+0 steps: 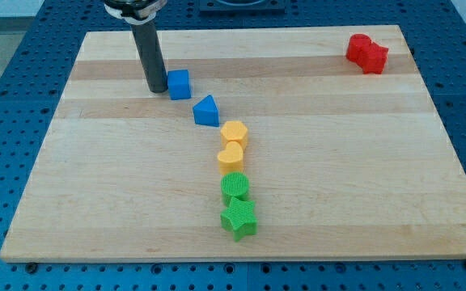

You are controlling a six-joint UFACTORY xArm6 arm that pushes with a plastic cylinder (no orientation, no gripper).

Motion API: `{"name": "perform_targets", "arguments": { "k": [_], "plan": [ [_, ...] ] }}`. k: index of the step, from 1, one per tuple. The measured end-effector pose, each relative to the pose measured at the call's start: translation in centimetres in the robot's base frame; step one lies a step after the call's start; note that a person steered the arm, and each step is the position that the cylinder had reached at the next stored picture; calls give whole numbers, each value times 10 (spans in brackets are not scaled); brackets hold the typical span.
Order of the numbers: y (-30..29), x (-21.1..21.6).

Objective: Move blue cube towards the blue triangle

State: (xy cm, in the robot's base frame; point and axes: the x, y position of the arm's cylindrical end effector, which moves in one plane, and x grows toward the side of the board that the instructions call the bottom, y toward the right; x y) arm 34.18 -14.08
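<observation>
**Inspection of the table: tip at the blue cube, near the blue triangle**

We found the wooden table (pixel 338 162) carrying eight small blocks, six of them strung in a loose line from the view's upper left toward the bottom centre. The arm carried no tool that opens or closes; it ended in a straight dark rod (pixel 149 56), so there was no wide, narrow or holding state for us to record. The rod stood upright, and my tip (pixel 155 89) rested on the table just to the view's left of the blue cube (pixel 180 84). Tip and cube appeared to be touching or very nearly so; we could not tell which.

The blue cube sat in the upper left part of the table. The blue triangle (pixel 206 111) lay near it, toward the view's lower right, with a small gap of bare wood between the two. The cube therefore lay between the tip and the triangle, roughly in line.

Below the triangle we noted an orange hexagonal block (pixel 235 132), and just beneath it a yellow heart-shaped block (pixel 230 156); the two looked to be touching. Further down stood a green round block (pixel 235 187), with a green star (pixel 239 219) against its lower side.

Well apart from this line, at the view's top right corner, we recorded two red blocks (pixel 366 52) pressed together; we could not make out their shapes with confidence.
</observation>
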Motion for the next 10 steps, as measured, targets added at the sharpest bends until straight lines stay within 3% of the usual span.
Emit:
{"name": "perform_targets", "arguments": {
  "k": [10],
  "plan": [
    [21, 9]
  ]
}}
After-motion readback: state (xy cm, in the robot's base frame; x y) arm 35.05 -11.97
